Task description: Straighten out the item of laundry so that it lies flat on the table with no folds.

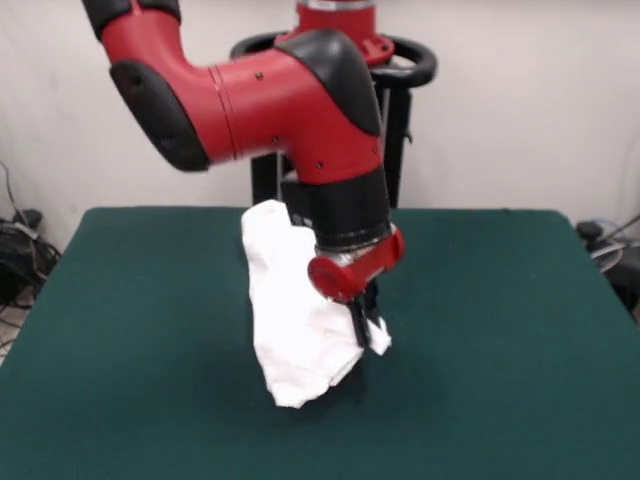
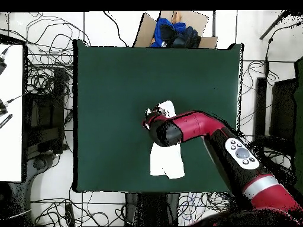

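Low in the centre of the front view, the item of laundry [image 1: 295, 320] lies white and stretched out on the table [image 1: 120, 400], whose green top fills the lower frame. Only plain white cloth shows. Just right of it the gripper [image 1: 362, 325] points down at a slight tilt, its dark jaws closed on the cloth's right edge. Above, the red wrist and black collar rise into a thick red arm that bends toward the upper left of the frame. In the overhead view the arm reaches in from the lower right, and the shirt [image 2: 166, 161] shows white at the table's [image 2: 106, 88] lower middle.
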Controlling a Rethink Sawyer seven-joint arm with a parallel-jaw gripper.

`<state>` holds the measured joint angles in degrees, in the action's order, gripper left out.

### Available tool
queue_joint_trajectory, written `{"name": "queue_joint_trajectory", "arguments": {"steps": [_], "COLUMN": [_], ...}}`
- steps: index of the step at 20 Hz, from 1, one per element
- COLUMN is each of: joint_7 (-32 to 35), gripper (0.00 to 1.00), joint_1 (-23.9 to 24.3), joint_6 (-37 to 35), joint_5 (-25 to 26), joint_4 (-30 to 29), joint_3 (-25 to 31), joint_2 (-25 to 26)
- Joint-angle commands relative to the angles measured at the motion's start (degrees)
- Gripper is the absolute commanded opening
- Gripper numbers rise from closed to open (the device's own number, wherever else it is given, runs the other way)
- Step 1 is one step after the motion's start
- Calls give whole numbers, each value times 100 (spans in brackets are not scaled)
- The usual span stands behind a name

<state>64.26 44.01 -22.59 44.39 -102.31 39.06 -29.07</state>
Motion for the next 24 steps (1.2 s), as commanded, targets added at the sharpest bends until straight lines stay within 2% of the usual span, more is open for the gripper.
{"name": "queue_joint_trajectory", "arguments": {"steps": [1, 6, 12, 19, 24], "joint_7": [-109, -84, -441, -722, -866], "gripper": [0, 0, 0, 0, 0], "joint_1": [101, 151, 493, 820, 957], "joint_6": [-807, -955, -1474, -2050, -2540], "joint_5": [-350, -644, -1242, -1736, -1990], "joint_4": [-414, -649, -999, -1198, -1097], "joint_3": [177, 249, 621, 974, 1153], "joint_2": [-866, -1347, -1958, -2550, -2900]}}
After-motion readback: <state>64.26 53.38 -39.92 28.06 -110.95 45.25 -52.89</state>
